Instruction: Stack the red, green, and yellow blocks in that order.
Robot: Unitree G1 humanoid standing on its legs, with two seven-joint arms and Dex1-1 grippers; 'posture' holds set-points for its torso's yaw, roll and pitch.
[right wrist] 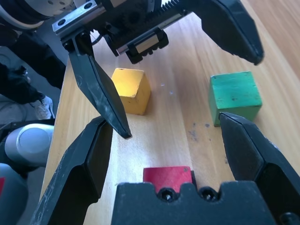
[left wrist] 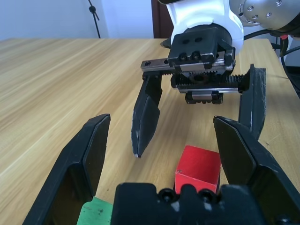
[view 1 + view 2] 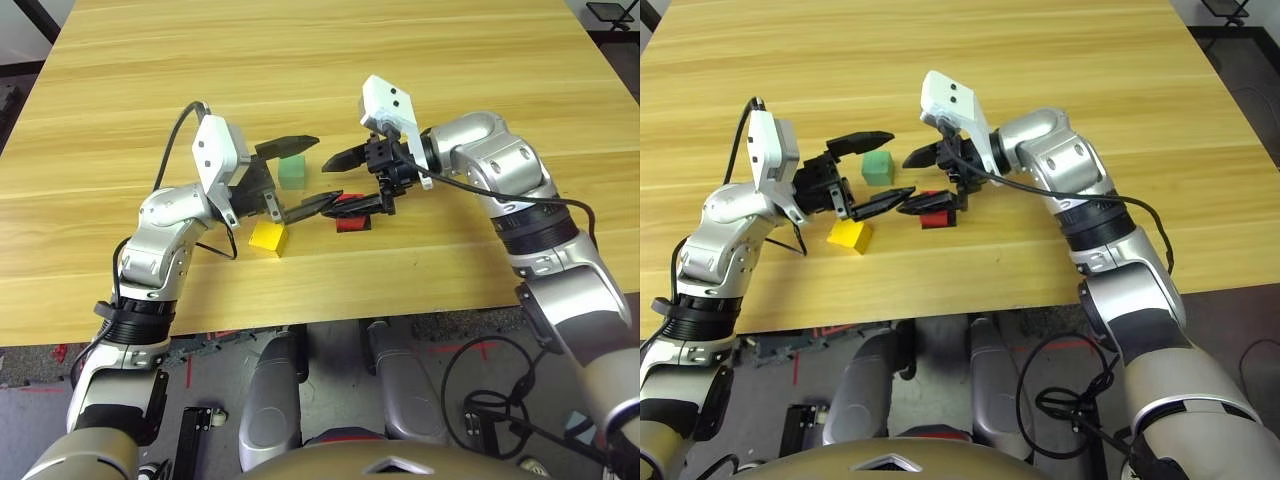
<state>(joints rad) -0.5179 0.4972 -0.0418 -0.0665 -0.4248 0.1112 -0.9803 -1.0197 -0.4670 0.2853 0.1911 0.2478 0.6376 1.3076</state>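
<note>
Blocks unstacked, each separate on wooden worktop [image 3: 120,110]: red block [image 3: 352,222] below right gripper [image 3: 345,180], green block [image 3: 291,171] between fingers of left gripper [image 3: 303,175], yellow block [image 3: 268,237] nearest robot, beside left gripper. Both grippers spread wide, empty, facing each other.

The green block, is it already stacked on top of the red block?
No, the green block rests on the table, apart from the red block.
</note>
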